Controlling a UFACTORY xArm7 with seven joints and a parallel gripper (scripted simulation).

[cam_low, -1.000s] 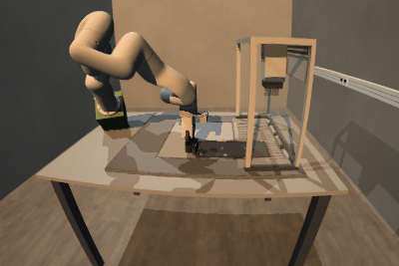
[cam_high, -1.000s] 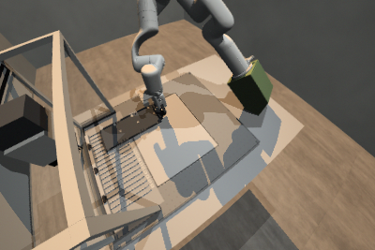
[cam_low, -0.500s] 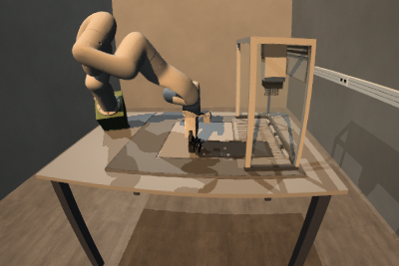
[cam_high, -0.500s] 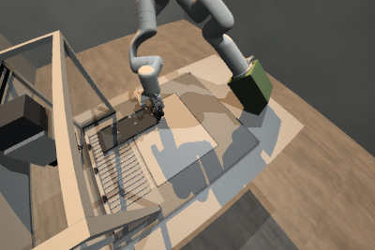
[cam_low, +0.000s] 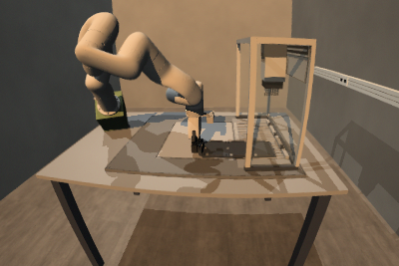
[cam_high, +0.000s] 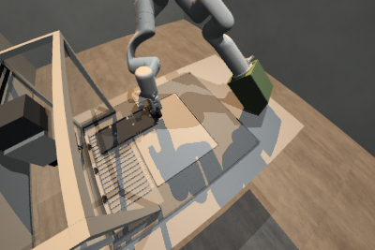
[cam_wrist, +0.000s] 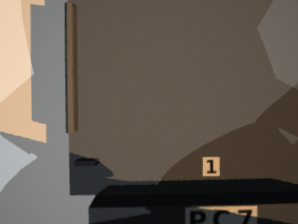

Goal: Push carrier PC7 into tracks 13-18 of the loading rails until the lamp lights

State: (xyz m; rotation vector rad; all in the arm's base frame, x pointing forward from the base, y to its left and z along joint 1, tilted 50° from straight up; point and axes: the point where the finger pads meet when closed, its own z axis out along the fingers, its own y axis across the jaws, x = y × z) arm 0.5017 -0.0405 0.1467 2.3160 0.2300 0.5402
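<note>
Carrier PC7 (cam_high: 123, 131) (cam_low: 226, 148) is a flat dark plate lying along the loading rails (cam_high: 123, 171) (cam_low: 271, 133), its front almost at their far end, at the side by the frame's post, with part of it over the rails. My gripper (cam_high: 157, 112) (cam_low: 198, 149) is open and stands low at the carrier's end that faces the arm's base, by its handle. In the wrist view the carrier's dark handle edge (cam_wrist: 200, 192) carries the label PC7 (cam_wrist: 220, 218), with a small tile marked 1 (cam_wrist: 211, 166) just beyond it. The fingertips are not visible there.
A tall beige frame (cam_high: 62, 110) (cam_low: 253, 102) with a grey box (cam_high: 25, 128) hanging inside surrounds the rails. Small lamps (cam_high: 96, 170) sit behind the tracks. The green arm base (cam_high: 250, 86) (cam_low: 111, 114) stands at the mat's far corner.
</note>
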